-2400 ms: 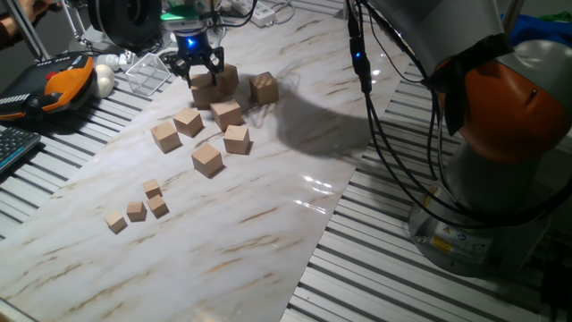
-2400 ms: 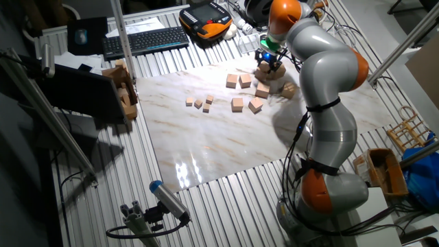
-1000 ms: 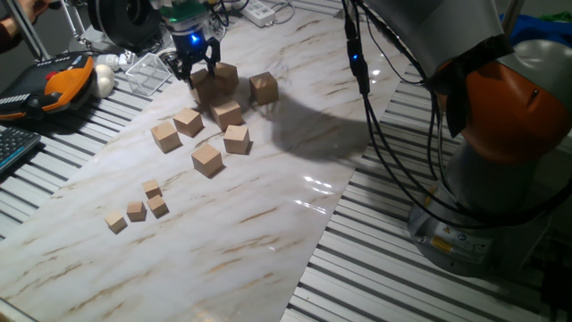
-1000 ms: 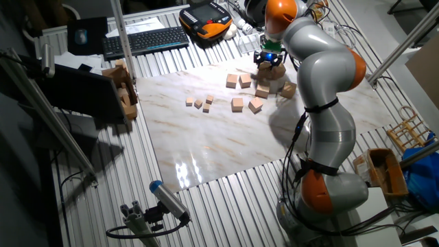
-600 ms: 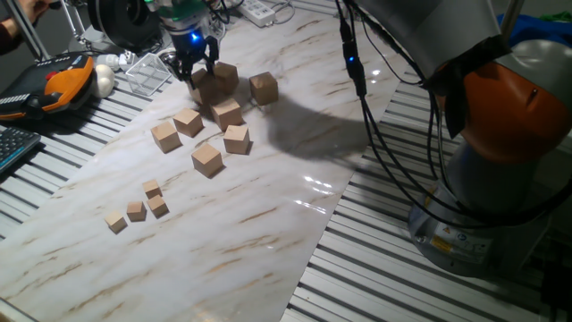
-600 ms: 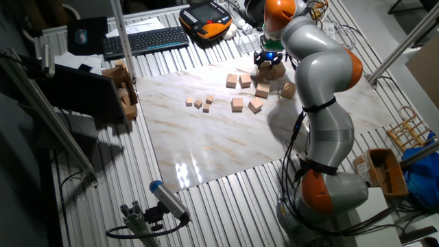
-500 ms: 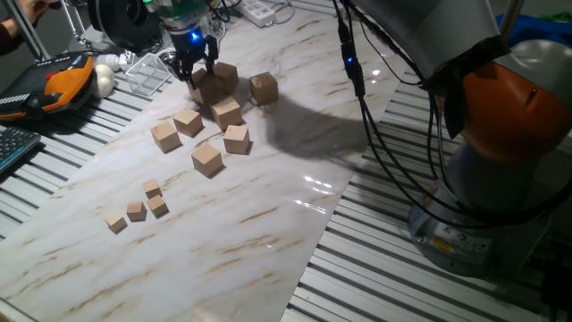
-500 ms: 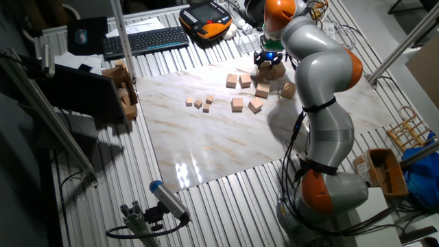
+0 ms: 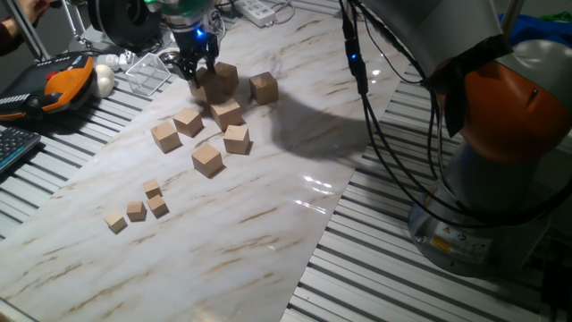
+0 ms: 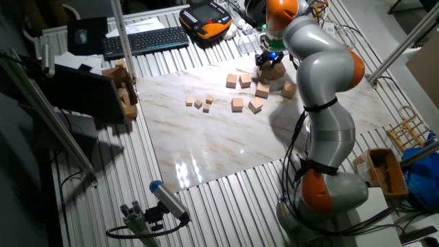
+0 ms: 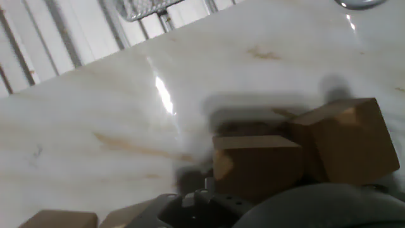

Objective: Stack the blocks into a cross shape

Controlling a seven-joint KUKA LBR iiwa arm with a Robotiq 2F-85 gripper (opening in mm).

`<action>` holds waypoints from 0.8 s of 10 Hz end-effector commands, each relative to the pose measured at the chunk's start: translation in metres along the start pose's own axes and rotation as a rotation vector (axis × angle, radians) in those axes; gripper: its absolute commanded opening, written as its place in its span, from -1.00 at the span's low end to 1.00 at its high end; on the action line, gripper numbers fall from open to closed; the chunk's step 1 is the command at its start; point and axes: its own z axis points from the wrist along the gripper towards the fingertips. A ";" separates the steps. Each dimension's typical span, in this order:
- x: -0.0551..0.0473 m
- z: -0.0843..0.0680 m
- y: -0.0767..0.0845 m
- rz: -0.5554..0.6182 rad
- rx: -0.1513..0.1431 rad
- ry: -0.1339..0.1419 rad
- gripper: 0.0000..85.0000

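Blocks (image 9: pixel 207 158) lie scattered on the marble desk (image 9: pixel 268 206), most of them just in front of the fingers (image 9: pixel 198 73), with one pair right beneath them. The fingers stand close around a block (image 9: pixel 202 88) beside another (image 9: pixel 224 75), seemingly gripping it, though I cannot tell for sure. Four smaller cubes (image 9: pixel 136 210) sit well apart.

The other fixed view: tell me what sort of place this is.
Probably a robotics lab or workshop bench. A grey and orange robot arm stands by a slatted metal table, with a keyboard and an orange handheld controller at the far end, and wooden blocks on a marble-look board.
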 end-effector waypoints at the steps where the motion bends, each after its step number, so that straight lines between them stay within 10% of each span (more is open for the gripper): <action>1: 0.000 0.000 -0.001 -0.372 0.005 -0.030 -1.00; 4: 0.001 0.002 -0.006 -0.417 0.014 -0.083 -1.00; 8: 0.002 0.004 -0.009 -0.401 0.002 -0.072 -1.00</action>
